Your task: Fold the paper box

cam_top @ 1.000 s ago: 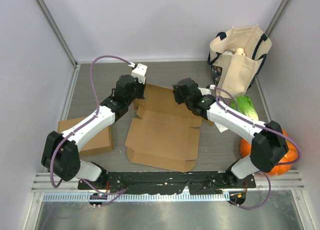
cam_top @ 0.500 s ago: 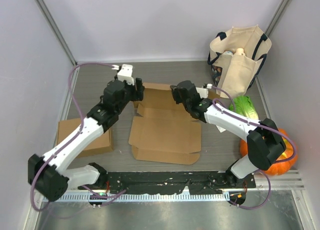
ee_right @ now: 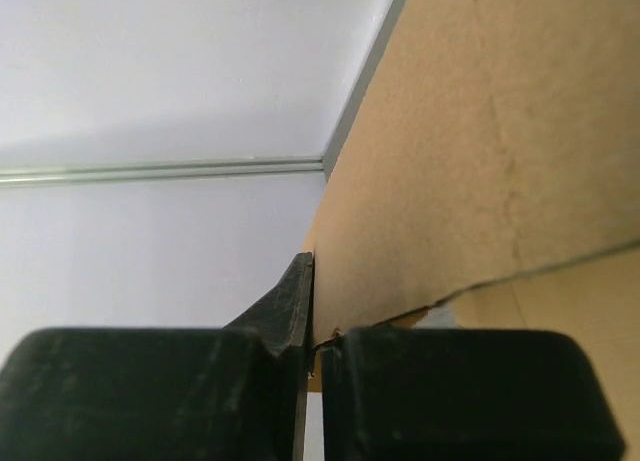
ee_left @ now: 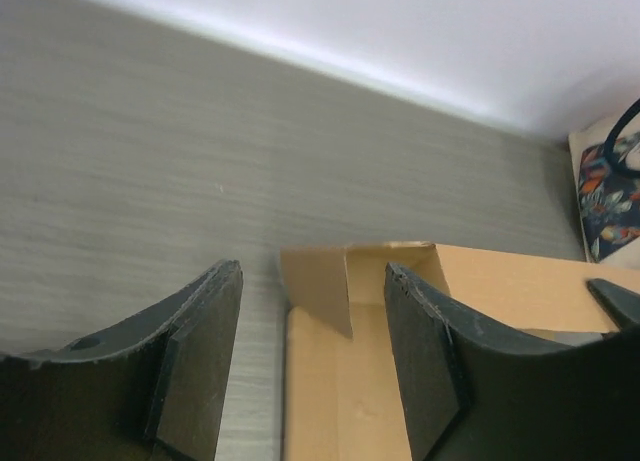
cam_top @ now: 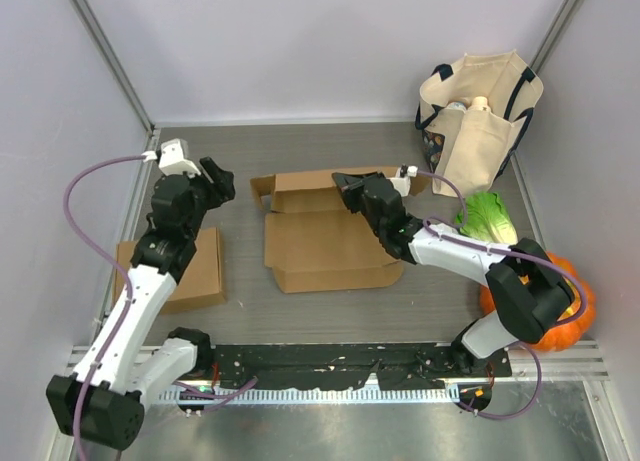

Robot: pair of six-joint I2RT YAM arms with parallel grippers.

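The paper box (cam_top: 330, 243) is a brown cardboard blank held up at the back and sloping down toward the front, with its far panel (cam_top: 310, 189) stood up on edge. My right gripper (cam_top: 347, 187) is shut on that raised panel near its middle; in the right wrist view the cardboard (ee_right: 480, 151) is pinched between the closed jaws of the right gripper (ee_right: 315, 331). Left of the box, my left gripper (cam_top: 216, 180) hangs open and holds nothing. In the left wrist view the box's left corner flap (ee_left: 318, 286) shows between the spread fingers (ee_left: 200, 366) of the left gripper (ee_left: 315, 351).
A folded brown box (cam_top: 190, 271) lies at the left, under the left arm. At the back right stands a cloth tote bag (cam_top: 478, 111), with a green leafy vegetable (cam_top: 490, 217) and an orange pumpkin (cam_top: 572, 303) in front of it. Walls enclose three sides.
My left gripper let go of the box, opened and swung back to the left. My right gripper closed on the far panel; the box's near flaps folded in.
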